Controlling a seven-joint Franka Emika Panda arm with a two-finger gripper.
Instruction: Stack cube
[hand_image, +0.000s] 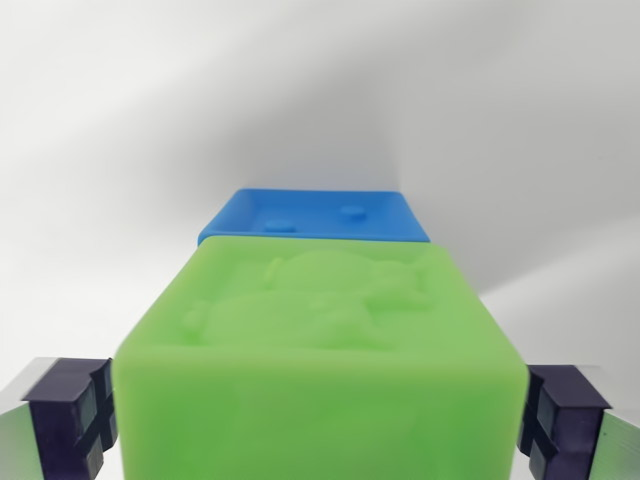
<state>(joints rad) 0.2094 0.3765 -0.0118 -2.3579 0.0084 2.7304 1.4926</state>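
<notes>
Jaws around embossed green cube (320, 350)

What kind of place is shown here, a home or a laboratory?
Probably a robot test bench, not a home: a plain white surface, two moulded toy cubes, green cube and blue cube, and the gripper around the green one.

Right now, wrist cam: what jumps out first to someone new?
The bright green cube fills the lower centre of the wrist view, with a raised relief figure on its top face. It sits between the dark pads of the hand, one at each lower corner; whether they touch it is hard to tell. Just behind it, a blue cube peeks over its far edge against a plain white surface.
</notes>
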